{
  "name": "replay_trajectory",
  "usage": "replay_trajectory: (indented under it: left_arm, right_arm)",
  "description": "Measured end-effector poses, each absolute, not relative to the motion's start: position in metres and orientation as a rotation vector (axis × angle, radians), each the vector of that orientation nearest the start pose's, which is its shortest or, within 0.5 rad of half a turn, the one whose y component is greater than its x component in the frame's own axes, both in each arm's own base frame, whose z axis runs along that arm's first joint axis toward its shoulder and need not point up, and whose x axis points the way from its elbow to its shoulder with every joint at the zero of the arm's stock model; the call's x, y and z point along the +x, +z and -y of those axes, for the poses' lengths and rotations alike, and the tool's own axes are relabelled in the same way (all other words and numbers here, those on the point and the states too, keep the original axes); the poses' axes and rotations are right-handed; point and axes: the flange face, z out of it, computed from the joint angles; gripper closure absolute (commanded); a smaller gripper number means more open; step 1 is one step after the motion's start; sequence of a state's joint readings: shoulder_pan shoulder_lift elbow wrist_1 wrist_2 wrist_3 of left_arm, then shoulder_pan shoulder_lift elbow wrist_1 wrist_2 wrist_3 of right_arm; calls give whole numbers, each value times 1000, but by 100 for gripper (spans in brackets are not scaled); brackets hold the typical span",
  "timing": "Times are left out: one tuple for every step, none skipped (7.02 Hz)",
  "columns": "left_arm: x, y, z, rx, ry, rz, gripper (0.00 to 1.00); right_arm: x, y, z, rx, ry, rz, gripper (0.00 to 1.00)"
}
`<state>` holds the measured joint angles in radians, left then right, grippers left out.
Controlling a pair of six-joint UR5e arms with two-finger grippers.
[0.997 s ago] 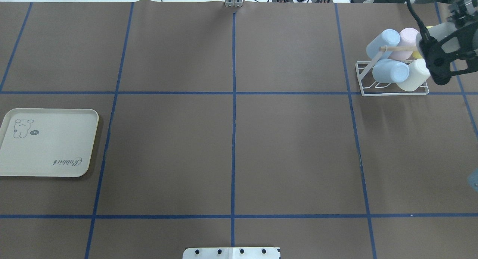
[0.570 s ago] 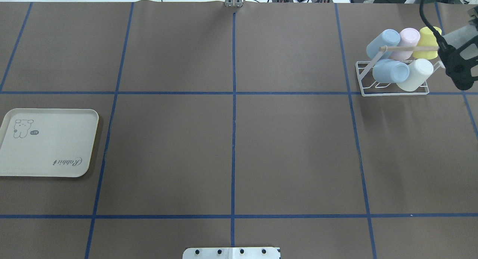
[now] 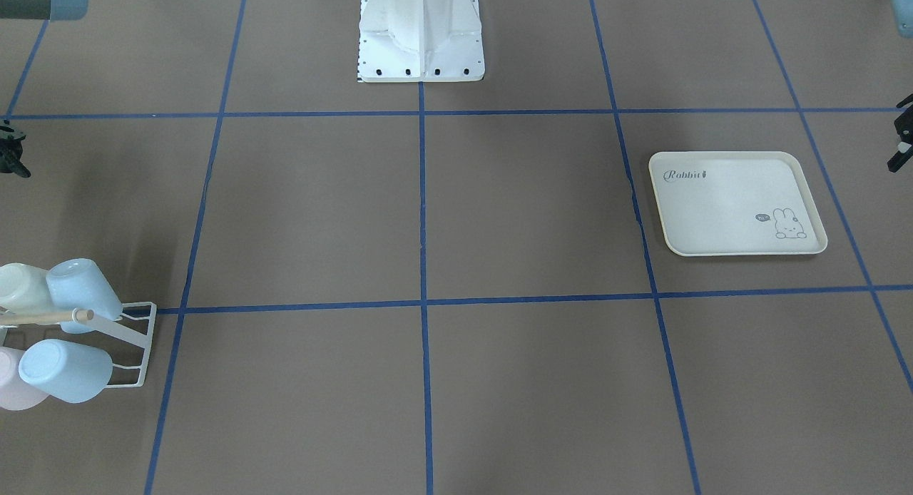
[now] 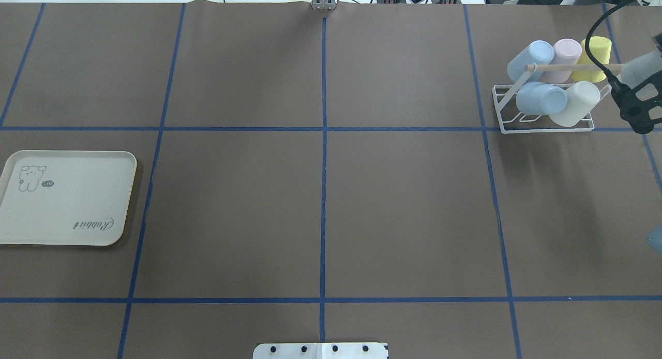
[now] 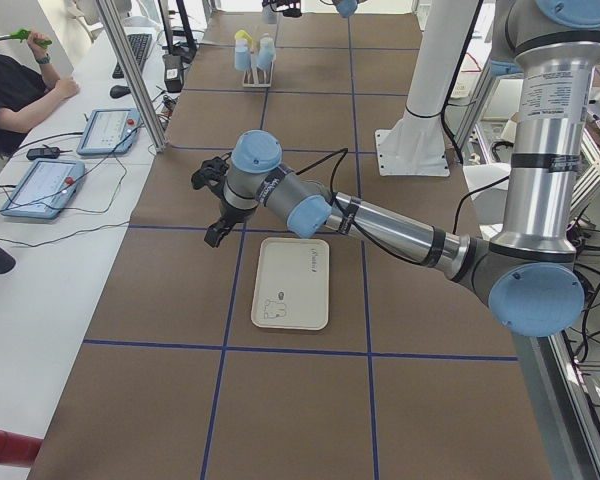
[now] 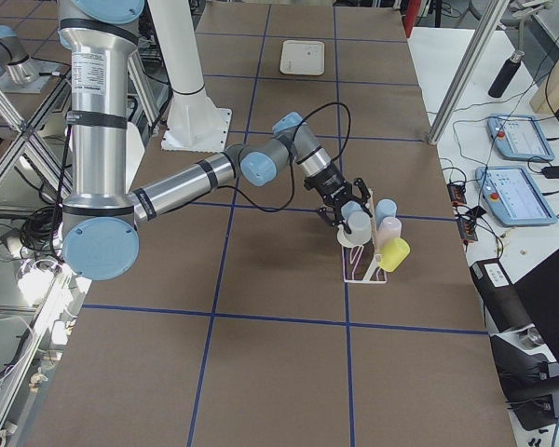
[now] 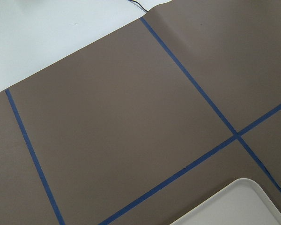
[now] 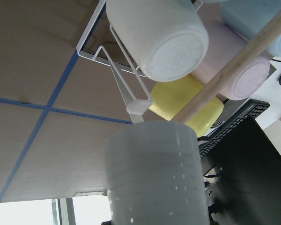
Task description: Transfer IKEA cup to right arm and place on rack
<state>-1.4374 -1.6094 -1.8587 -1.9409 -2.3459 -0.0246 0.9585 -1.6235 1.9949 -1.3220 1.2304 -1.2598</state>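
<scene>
The white wire rack (image 4: 499, 108) with its wooden dowel (image 4: 563, 67) stands at the table's far right and holds blue, pink, yellow and white cups. It also shows in the front view (image 3: 146, 338) and close up in the right wrist view (image 8: 126, 70). My right gripper (image 4: 638, 98) is just right of the rack, shut on a pale white cup (image 8: 152, 178), which hangs beside the rack's end, apart from it. My left gripper (image 5: 215, 205) hovers beyond the tray's outer edge. It is open.
A cream rabbit-print tray (image 4: 67, 198) lies at the table's left edge, with nothing on it. The robot's white base (image 3: 421, 38) is at the near middle. Blue tape lines divide the brown table cover. Operator tablets lie on a side table (image 5: 50, 185).
My right gripper has moved to the right with the pale cup, from over the rack's right end to beside it. The yellow cup on the rack has come further into view.
</scene>
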Motion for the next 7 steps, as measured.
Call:
replay_trajectory:
  left_arm:
    - [5,452,514,603,370,-796,0]
    - [5,452,514,603,371,-796,0]
    - [5,452,514,602,370,-797,0]
    - [5,453,513,600,370,-797,0]
    - [5,455,512,598,369,-798,0]
    - [5,456,512,597,369,-798,0]
    - [5,457,511,596,368,-798,0]
  right_arm:
    - [-142,476,492,555,-1676,-580,85]
    - [-144,481,493,561,-1674,-581,84]
    - [-146,483,494,562,-1675,-580,84]
    - [-149,487,494,559,-1680,-578,84]
    - [-152,490,494,554,-1685,-576,83]
    - [-153,492,494,551,-1689,-574,83]
    - [-155,493,494,551,-1693,-573,80]
